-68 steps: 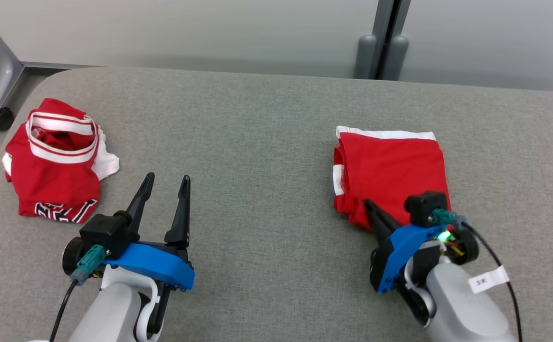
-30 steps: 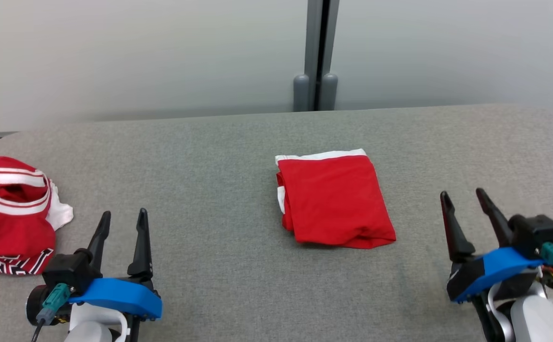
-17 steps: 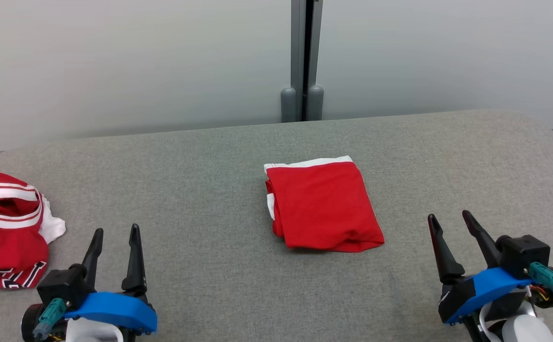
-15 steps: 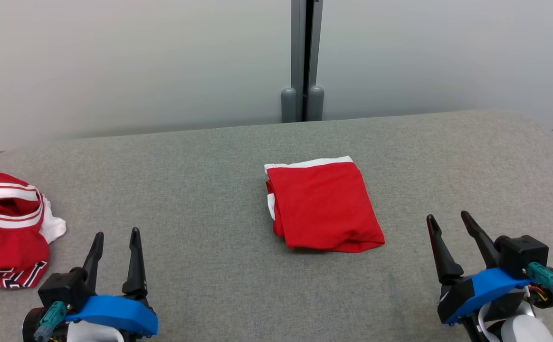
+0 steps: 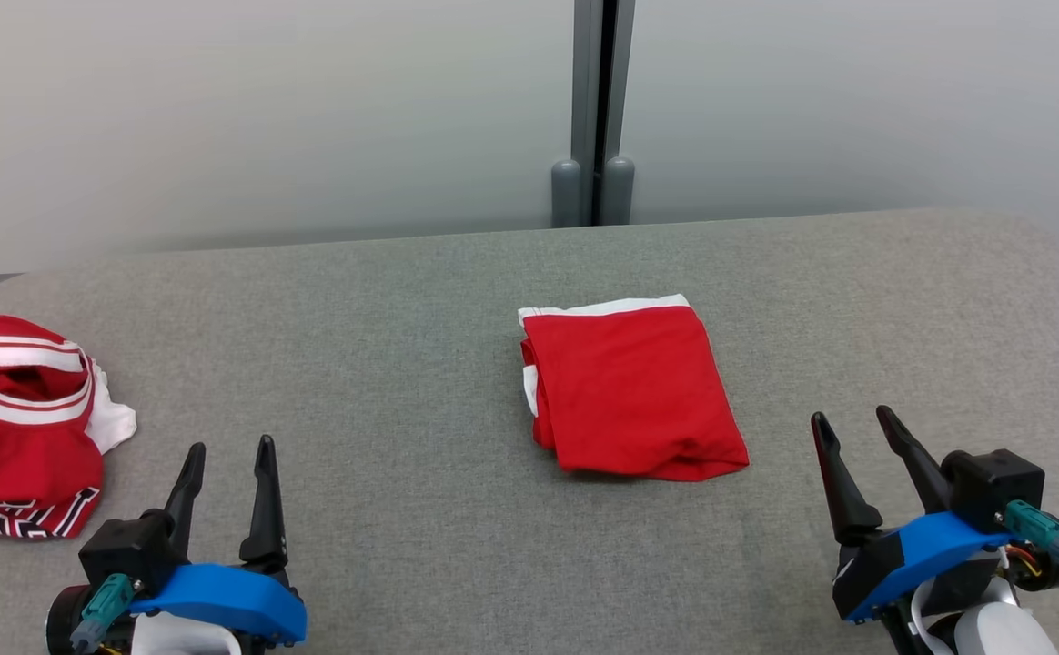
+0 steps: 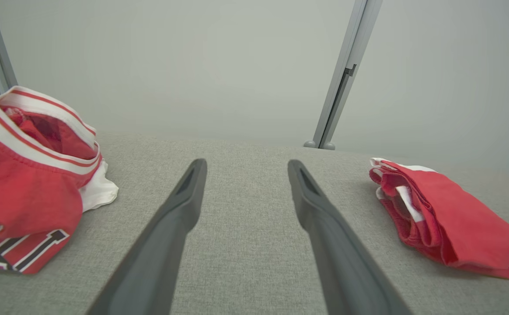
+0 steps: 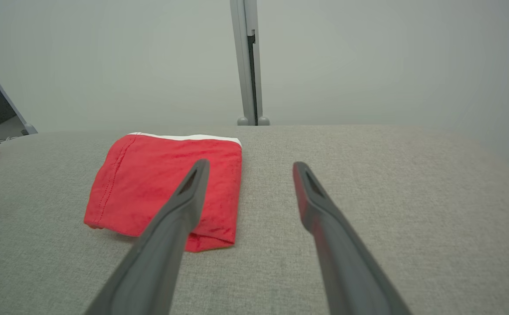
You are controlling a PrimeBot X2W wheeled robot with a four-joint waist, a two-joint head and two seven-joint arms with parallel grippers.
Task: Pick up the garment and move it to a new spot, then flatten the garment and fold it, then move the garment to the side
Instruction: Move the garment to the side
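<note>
A red garment (image 5: 631, 391) with a white trim lies folded into a neat rectangle in the middle of the grey table (image 5: 402, 300); it also shows at the right of the left wrist view (image 6: 447, 218) and left of centre in the right wrist view (image 7: 158, 188). My left gripper (image 5: 227, 448) stands open at the lower left, well clear of the fold, nothing between its fingers. At the lower right my right gripper (image 5: 852, 420) is open and empty too, a short way right of the garment.
A second red garment (image 5: 25, 428) with white stripes and dark lettering lies crumpled at the table's far left edge, seen too in the left wrist view (image 6: 27, 175). A pale wall with a grey post (image 5: 595, 109) runs behind the table.
The right gripper has let go of the folded garment and drawn back to the right. The camera has swung right and lifted. Over the last second the arms barely moved.
</note>
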